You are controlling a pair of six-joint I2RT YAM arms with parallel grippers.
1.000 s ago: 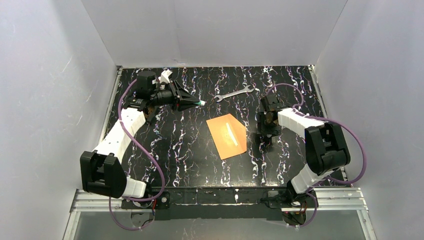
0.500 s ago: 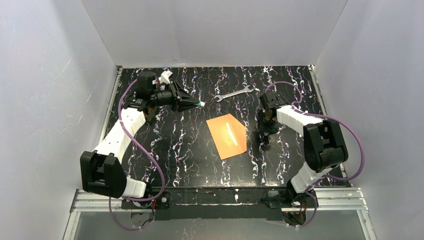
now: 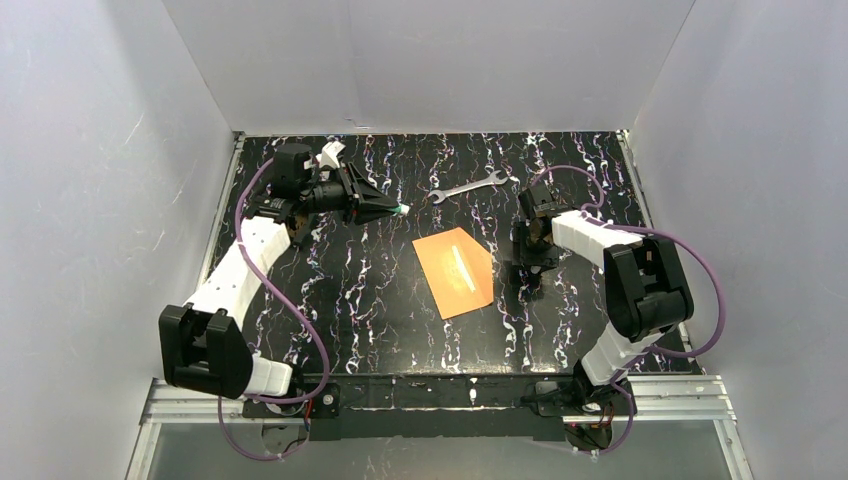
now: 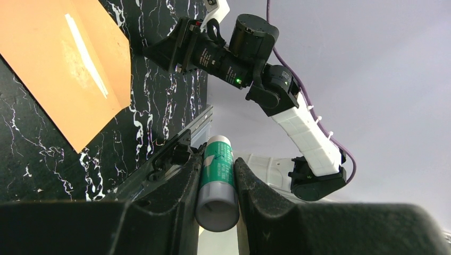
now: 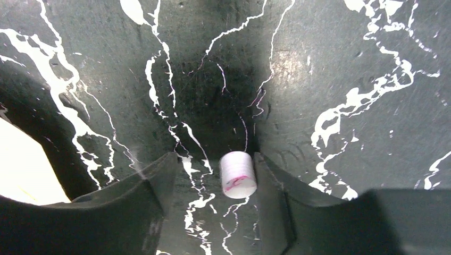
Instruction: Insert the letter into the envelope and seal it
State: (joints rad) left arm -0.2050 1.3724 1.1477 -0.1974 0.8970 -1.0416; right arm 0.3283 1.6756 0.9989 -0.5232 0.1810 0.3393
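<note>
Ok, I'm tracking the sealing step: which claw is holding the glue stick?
The left claw, clamped on the green-labelled glue stick; the right claw stands open around a small white cap.

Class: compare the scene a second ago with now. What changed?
The right arm shifted slightly left, toward the far edge, the right hand open around a small white cap. Nothing grasped or released. The left hand still grips the glue stick; envelope and wrench unmoved.

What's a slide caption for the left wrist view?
Left end effector gripping a green glue stick, orange envelope lying on the marbled table beyond.
</note>
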